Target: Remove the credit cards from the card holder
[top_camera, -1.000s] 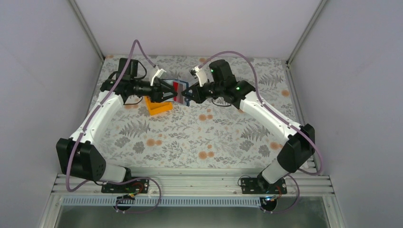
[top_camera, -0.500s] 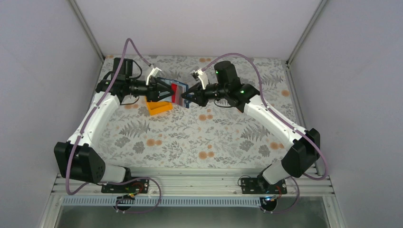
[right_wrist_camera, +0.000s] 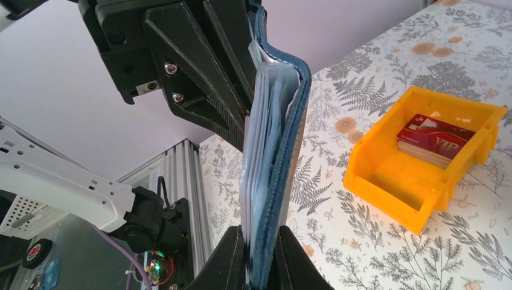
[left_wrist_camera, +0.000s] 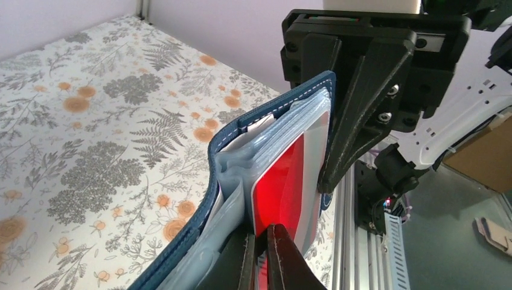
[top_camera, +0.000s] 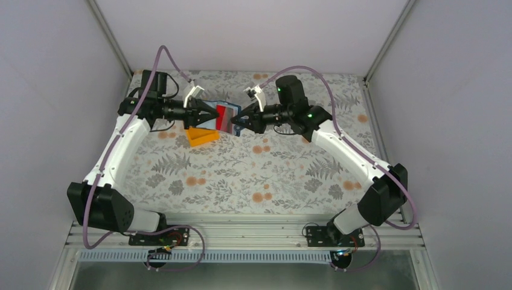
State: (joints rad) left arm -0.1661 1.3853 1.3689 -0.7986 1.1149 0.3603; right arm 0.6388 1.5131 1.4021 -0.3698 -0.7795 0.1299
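Above the floral tabletop (top_camera: 241, 175), my right gripper (right_wrist_camera: 261, 241) clamps the card holder (right_wrist_camera: 288, 115); my left gripper (left_wrist_camera: 261, 244) pinches a red credit card (left_wrist_camera: 281, 181). I'd pull straight along its pocket.

Top external: fixed high behind the arm bases, tilted down and forward, far enough back to take in the whole table (top_camera: 241, 175). Left wrist: close up along the left gripper (left_wrist_camera: 261, 241), facing the right arm. Right wrist: close up along the right gripper (right_wrist_camera: 262, 260), facing the opposite way. Shared by all three: the card holder (top_camera: 224, 118).
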